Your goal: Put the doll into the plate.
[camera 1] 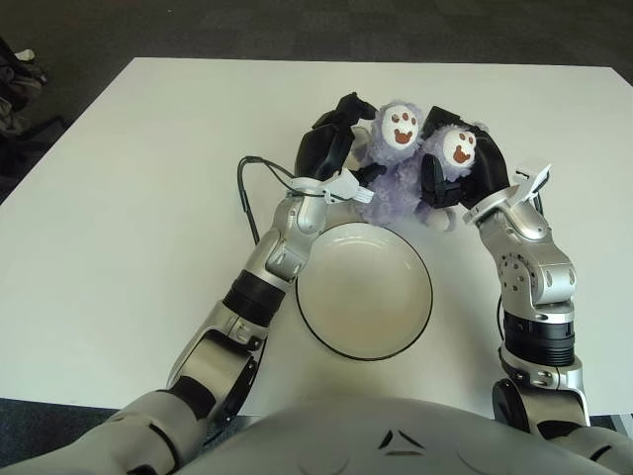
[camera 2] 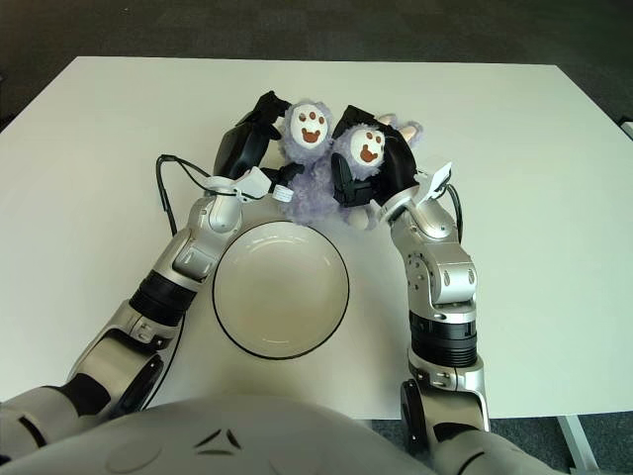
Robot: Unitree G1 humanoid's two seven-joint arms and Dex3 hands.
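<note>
A fluffy purple doll (camera 1: 394,180) with two white, brown-printed paw soles facing up is squeezed between my two hands just beyond the far rim of the plate. My left hand (camera 1: 331,153) presses its black fingers against the doll's left side. My right hand (camera 1: 463,170) wraps around the doll's right foot. The white plate (camera 1: 364,297) with a dark rim lies on the table right below and in front of the doll, with nothing in it. The doll's lower body hangs at the plate's far edge; whether it touches the table is hidden.
The white table (camera 1: 148,198) stretches wide on both sides of the plate. A black cable (camera 1: 245,188) loops out from my left wrist. Dark floor surrounds the table, with some dark objects (camera 1: 15,69) at the far left.
</note>
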